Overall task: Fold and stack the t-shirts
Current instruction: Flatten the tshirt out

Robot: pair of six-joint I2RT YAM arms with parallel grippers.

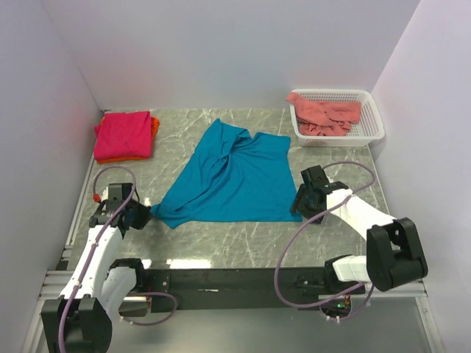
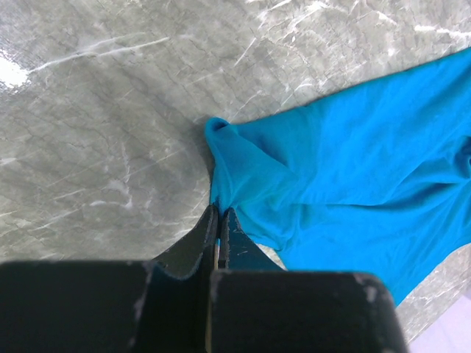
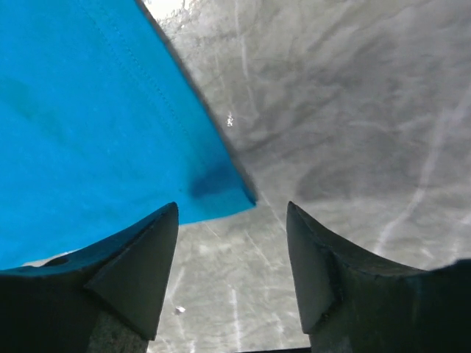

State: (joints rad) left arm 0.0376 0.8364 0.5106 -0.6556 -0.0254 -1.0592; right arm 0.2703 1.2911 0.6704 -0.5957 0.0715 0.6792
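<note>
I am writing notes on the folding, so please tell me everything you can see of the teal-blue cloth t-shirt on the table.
The teal-blue t-shirt is soft, plain cloth, lying spread but unfolded on the middle of the grey marbled table, with twisted wrinkles toward its far end. The left gripper is shut on its near left corner, which bunches up. The open right gripper hangs at its near right corner without gripping it.

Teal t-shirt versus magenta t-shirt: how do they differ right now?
The teal t-shirt lies spread out and wrinkled across the middle of the table; the magenta t-shirt is folded compactly in its far left corner. The magenta one sits on a folded orange t-shirt; the teal one lies on bare marble. The left hand pinches the teal one's corner; nothing touches the magenta one. Both are plain-coloured.
</note>
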